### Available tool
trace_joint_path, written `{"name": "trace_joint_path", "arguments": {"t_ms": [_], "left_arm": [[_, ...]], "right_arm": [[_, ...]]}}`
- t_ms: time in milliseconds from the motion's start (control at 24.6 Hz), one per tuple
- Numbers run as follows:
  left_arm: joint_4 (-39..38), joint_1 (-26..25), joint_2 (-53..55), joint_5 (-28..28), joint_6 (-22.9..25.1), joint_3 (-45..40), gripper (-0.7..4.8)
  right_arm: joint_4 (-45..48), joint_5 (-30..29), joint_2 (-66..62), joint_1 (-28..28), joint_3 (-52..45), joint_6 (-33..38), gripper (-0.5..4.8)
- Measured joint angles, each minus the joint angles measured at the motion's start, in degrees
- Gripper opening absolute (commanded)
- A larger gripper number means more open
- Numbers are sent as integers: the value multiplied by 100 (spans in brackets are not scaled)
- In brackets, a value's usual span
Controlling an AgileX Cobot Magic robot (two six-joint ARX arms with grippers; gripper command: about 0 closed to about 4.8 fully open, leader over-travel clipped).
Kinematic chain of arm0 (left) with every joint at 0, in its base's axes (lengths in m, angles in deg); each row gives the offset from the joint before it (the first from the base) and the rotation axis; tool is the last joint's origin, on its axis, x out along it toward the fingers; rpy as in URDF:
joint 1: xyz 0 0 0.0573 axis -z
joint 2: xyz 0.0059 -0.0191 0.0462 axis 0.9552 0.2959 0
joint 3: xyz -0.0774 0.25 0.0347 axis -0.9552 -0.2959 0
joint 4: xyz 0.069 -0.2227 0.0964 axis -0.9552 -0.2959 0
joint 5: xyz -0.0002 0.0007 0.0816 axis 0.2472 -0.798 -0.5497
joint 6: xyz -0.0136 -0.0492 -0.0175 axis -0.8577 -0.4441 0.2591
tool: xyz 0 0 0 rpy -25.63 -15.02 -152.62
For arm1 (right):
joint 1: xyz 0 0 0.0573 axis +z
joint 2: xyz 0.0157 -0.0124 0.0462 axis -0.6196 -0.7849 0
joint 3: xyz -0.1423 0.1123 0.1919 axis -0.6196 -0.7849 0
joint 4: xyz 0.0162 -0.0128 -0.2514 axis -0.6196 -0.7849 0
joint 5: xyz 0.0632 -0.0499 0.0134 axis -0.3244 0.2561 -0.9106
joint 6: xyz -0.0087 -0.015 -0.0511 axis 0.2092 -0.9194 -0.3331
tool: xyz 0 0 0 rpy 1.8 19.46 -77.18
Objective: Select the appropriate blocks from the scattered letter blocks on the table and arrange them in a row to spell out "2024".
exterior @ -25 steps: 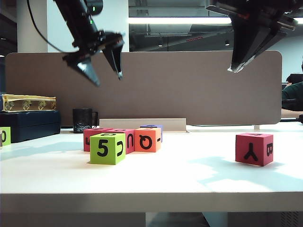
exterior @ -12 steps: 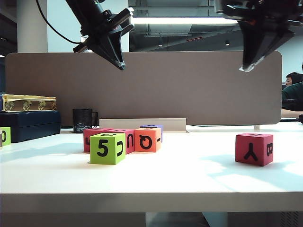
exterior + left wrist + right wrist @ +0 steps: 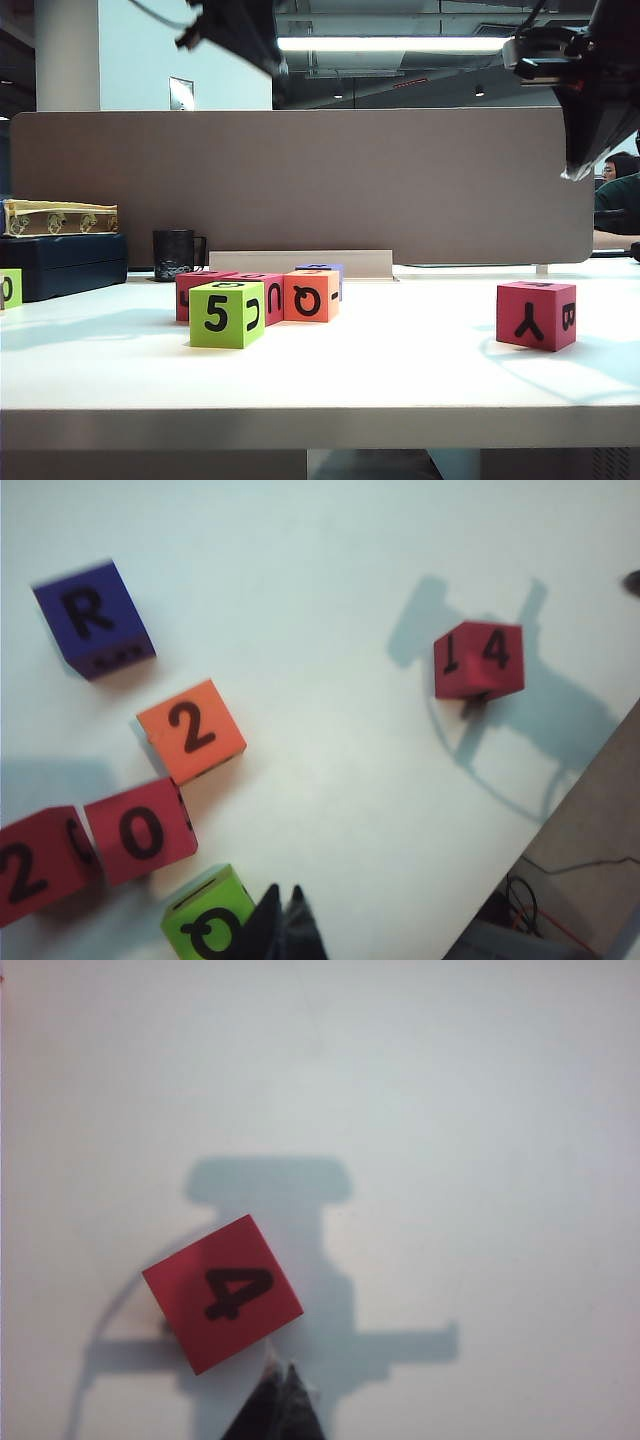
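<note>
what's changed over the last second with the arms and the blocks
The left pincer snapped shut empty and lifted to the exterior view's top edge. The right pincer, shut throughout, swung right. The blocks by the green cube and the lone red cube stayed put.

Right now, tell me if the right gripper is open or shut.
Shut. In the right wrist view the right gripper shows both fingertips pressed into one point, holding nothing, hanging above the table beside the red 4 block.

The green block (image 3: 227, 314) shows 5 in front. On top, the orange block (image 3: 191, 729) says 2, two red blocks (image 3: 140, 831) say 2 and 0, the lone red block (image 3: 223, 1292) says 4, and the purple block (image 3: 93, 618) says R.
</note>
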Motion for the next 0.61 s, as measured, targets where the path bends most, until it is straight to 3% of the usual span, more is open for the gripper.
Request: {"name": "trace_joint_path", "arguments": {"t_ms": [447, 610], "left_arm": [[-2, 284, -1008, -24, 118, -2, -6], [-153, 348, -1080, -68, 129, -2, -6]], "right_arm": [[-31, -22, -367, -35, 0, 0, 6], [-33, -22, -549, -35, 0, -2, 154]]}}
